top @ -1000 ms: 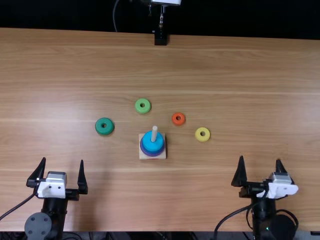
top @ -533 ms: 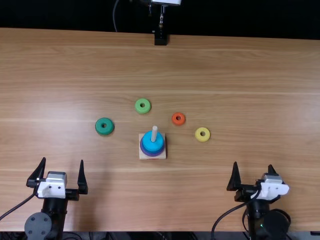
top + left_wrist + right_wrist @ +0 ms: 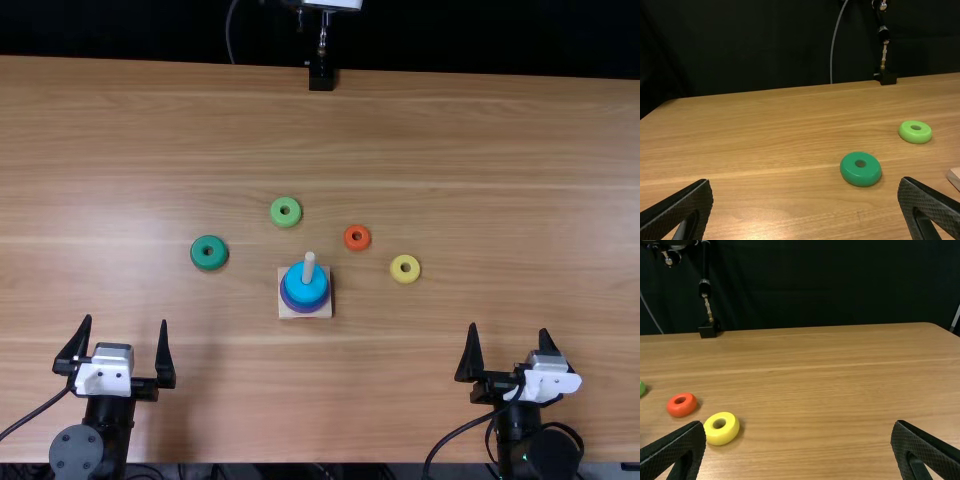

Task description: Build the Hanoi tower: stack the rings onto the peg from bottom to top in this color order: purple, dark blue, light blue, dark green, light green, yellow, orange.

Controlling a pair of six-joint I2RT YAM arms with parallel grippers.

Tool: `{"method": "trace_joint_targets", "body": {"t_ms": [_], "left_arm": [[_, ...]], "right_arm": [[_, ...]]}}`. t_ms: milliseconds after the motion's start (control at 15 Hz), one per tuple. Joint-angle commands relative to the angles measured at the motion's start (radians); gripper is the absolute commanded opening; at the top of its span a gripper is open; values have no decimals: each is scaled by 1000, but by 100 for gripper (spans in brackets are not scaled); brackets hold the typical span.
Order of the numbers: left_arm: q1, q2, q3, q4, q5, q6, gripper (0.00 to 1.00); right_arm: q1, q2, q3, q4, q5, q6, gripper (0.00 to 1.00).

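Observation:
My left gripper point(image 3: 127, 350) is open at the near left, and my right gripper point(image 3: 510, 352) is open at the near right. On the square base's peg point(image 3: 309, 268) sit the light blue ring point(image 3: 303, 290) and wider blue-purple layers point(image 3: 306, 309) under it. Loose on the table lie the dark green ring point(image 3: 209, 253), light green ring point(image 3: 286, 212), orange ring point(image 3: 357, 237) and yellow ring point(image 3: 405, 269). Beyond the left gripper point(image 3: 805, 207) in its wrist view is the dark green ring point(image 3: 860, 170); beyond the right gripper point(image 3: 799, 450) in its own is the yellow ring point(image 3: 721, 428).
A black stand point(image 3: 321, 76) rises at the table's far edge. A cable point(image 3: 40, 408) runs beside the left arm, and another point(image 3: 455, 436) loops beside the right arm. The wooden table point(image 3: 480, 160) extends around the rings.
Compared with a second ago, the right gripper has shifted slightly left and toward the near edge, with a tiny shift back right most recently. The left arm and the rings have stayed put.

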Motion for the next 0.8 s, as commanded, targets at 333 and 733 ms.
{"method": "trace_joint_targets", "body": {"t_ms": [333, 733], "left_arm": [[7, -12, -13, -19, -3, 8, 100], [20, -12, -13, -19, -1, 8, 100]], "right_arm": [[-9, -12, -13, -4, 0, 4, 100], [-9, -12, -13, -4, 0, 4, 100]]}}
